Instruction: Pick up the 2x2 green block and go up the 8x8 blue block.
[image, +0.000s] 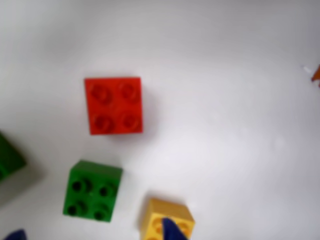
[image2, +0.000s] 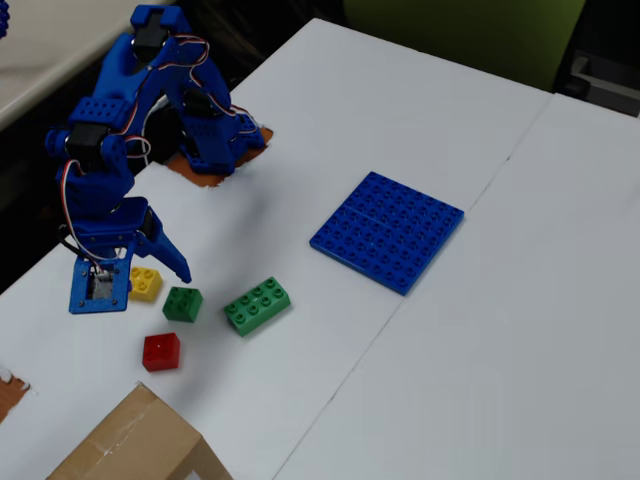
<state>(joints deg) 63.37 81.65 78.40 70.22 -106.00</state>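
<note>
Gripper (image2: 135, 285) is held open near the table's left edge, poised beside the 2x2 green block (image2: 183, 303) for grasping

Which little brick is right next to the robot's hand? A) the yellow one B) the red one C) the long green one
A: in the fixed view the hand hangs right beside the yellow brick, while the red brick and the long green brick lie farther off.
</note>
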